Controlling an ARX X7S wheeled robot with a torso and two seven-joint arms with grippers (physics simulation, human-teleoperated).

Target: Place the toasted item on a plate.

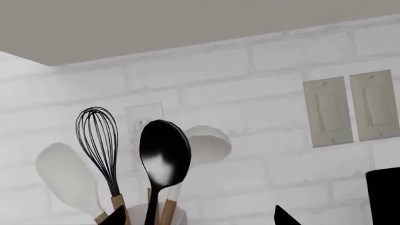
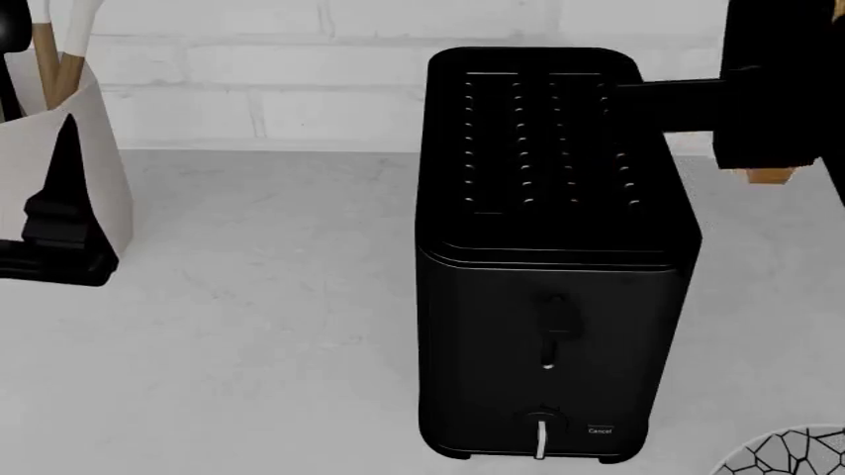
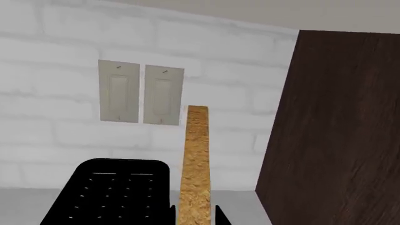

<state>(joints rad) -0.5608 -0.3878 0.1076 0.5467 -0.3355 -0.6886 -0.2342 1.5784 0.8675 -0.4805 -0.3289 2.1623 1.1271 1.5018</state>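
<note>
A white brick wall (image 2: 264, 99) backs a pale grey counter (image 2: 264, 317), and a black toaster (image 2: 548, 257) stands in the middle of it, lever side toward the robot. From the head view the right gripper (image 2: 773, 119) is a dark mass above the toaster's far right corner, with only a sliver of tan toast (image 2: 770, 176) peeking out beneath it. The right wrist view shows what that one hides: the toast (image 3: 195, 164) stands edge-on and upright between the dark fingertips, which close against both faces, raised clear of the toaster (image 3: 112, 192), with two wall switches (image 3: 140, 92) behind and a dark wood cabinet (image 3: 337, 131) beside. The plate (image 2: 793, 453) appears only in the head view, at its lower right corner, near the toaster's front. The left gripper (image 2: 59, 213) hangs beside a cream crock (image 2: 106, 168); its wrist view shows a whisk (image 1: 98, 140) and black spoon (image 1: 164, 152) standing in the crock, and two dark fingertips set well apart with nothing between.
</note>
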